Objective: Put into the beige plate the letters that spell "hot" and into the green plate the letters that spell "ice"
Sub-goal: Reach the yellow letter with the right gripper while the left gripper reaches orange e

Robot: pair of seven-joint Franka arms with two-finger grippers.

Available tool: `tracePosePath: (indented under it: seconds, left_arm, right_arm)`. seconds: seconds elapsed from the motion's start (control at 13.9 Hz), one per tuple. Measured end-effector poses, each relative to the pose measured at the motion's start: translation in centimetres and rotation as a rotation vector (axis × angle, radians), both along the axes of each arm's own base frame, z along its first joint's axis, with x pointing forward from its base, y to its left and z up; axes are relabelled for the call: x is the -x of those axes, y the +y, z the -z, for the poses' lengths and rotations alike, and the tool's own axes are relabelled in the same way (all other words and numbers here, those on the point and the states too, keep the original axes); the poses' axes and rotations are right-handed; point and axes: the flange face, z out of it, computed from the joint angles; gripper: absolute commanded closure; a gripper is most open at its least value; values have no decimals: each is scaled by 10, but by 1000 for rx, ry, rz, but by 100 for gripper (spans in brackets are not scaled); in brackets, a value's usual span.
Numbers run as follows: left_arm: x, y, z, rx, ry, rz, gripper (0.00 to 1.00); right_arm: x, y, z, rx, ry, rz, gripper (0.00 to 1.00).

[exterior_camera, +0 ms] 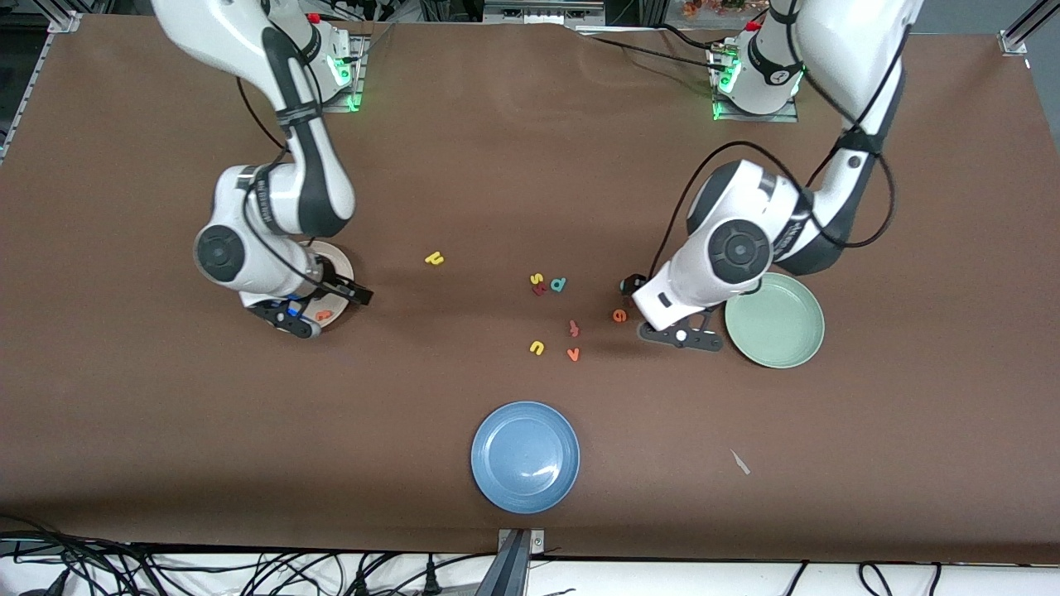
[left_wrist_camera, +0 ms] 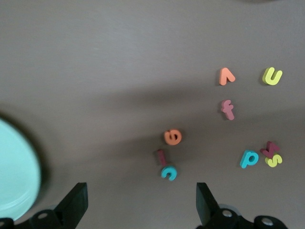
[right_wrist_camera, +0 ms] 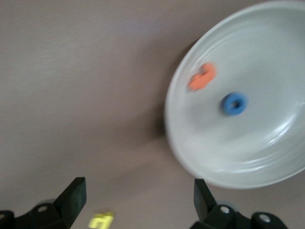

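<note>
The right gripper is hovering spread and empty over the edge of the round, shallow cream-beige plate, where a small orange foam t and a blue ring-shaped foam o are already lying. A small yellow foam letter, likely the h, is sitting on the brown counter most of a plate's width away from that plate; a careless pinch could be skidding it away.

The left gripper is hanging open over the counter beside the pale mint-green plate, which is holding nothing that I can see. Under it, the dark red foam bar i and the teal foam c are touching, with the round orange foam e just beside them. Closing on one could be dragging its neighbour along or flicking both aside. The teal d and orange v are lying near enough to be mistaken for task letters.
</note>
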Motion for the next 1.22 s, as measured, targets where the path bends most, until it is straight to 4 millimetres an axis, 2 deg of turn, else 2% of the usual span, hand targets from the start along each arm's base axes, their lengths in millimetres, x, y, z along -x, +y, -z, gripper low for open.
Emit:
tracePosePath:
  seconds: [0.07, 0.22, 0.36, 0.5, 0.65, 1.01, 1.22]
  left_arm:
    - [1, -7, 18, 4, 3, 7, 0]
    - [4, -20, 51, 14, 4, 19, 0]
    - [18, -35, 85, 2, 43, 45, 0]
    - [30, -43, 112, -21, 72, 77, 0]
    - [30, -42, 114, -23, 63, 141, 0]
    - [27, -40, 112, 28, 50, 416, 0]
    - [30, -51, 110, -11, 9, 531, 1]
  right_arm:
    - [6, 25, 0, 16, -24, 71, 0]
    - [19, 62, 2, 40, -49, 199, 0]
    - [29, 79, 10, 59, -59, 279, 0]
    - [38, 77, 22, 75, -62, 336, 0]
    - [47, 78, 33, 81, -72, 390, 0]
    - [77, 112, 51, 58, -110, 479, 0]
    - [85, 110, 59, 58, -124, 495, 1]
